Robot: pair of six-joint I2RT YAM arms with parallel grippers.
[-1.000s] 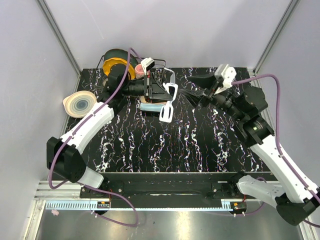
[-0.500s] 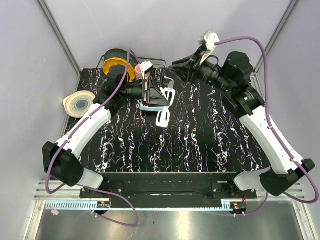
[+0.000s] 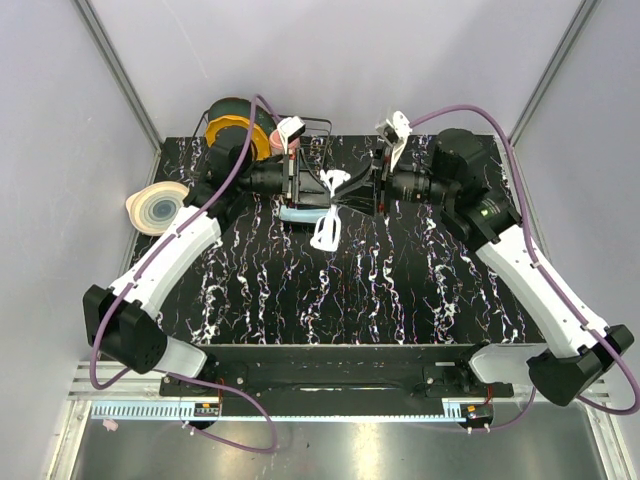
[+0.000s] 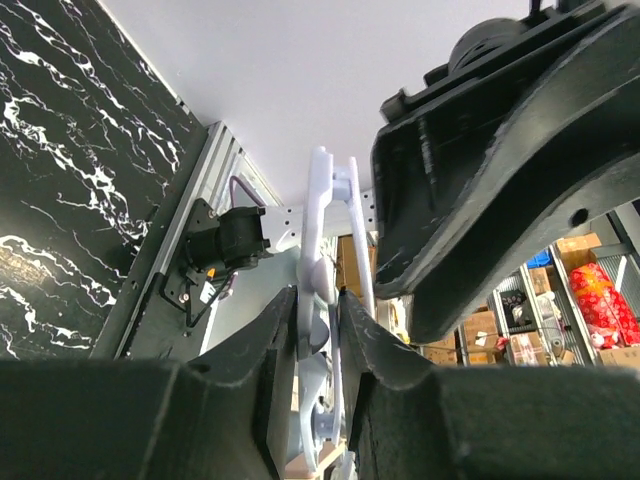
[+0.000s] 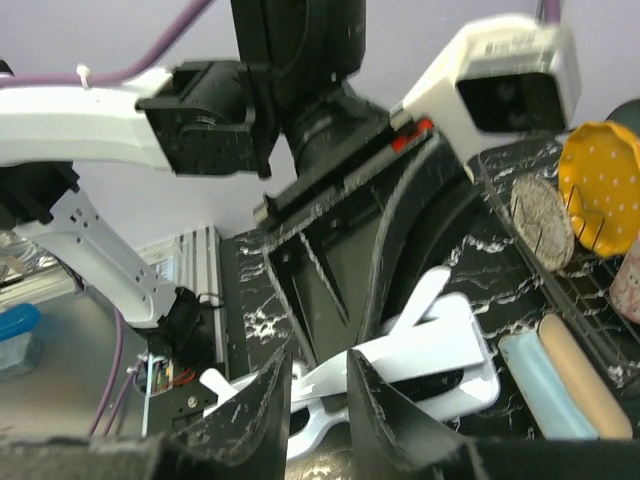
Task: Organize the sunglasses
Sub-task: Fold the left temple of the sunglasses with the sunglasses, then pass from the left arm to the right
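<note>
Whitish-framed sunglasses (image 3: 326, 230) with see-through lenses sit over the far middle of the black, white-veined marbled table (image 3: 330, 310), spanning the gap between the two pincers. The left pincer (image 3: 303, 186) comes in from the left. In the left wrist view its narrowly parted fingers are pinched on a thin whitish bar of the frame (image 4: 320, 270). The right pincer (image 3: 368, 188) comes in from the right, facing the left one. In the right wrist view its fingers stand close together with a white part of the frame (image 5: 440, 345) gripped between them. One lens rim points toward the near side.

A light-blue roll (image 3: 297, 214) lies just beneath the left pincer, beside a tan roll (image 5: 585, 375). A black wire rack (image 3: 315, 128) and a yellow dotted disc (image 3: 232, 135) stand at the far-left edge. A cream ring with blue-grey bands (image 3: 160, 208) lies off the left edge.

Bare marbled surface runs from the sunglasses to the near edge between the arms. Pale walls close the left, right and far sides.
</note>
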